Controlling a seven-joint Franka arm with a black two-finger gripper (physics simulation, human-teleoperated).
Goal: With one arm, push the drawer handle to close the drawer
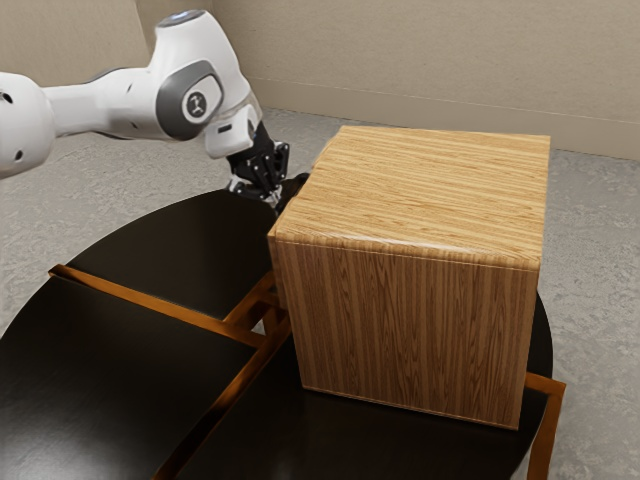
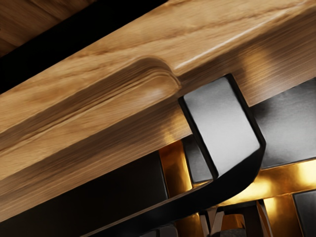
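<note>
Black drawer handle (image 2: 226,126) close beside the hand (image 1: 276,202)

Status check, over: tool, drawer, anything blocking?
Tool down beside the cabinet, grip state unclear. Drawer front apparently ajar, dark gap behind it. No obstruction seen around the black handle.
</note>
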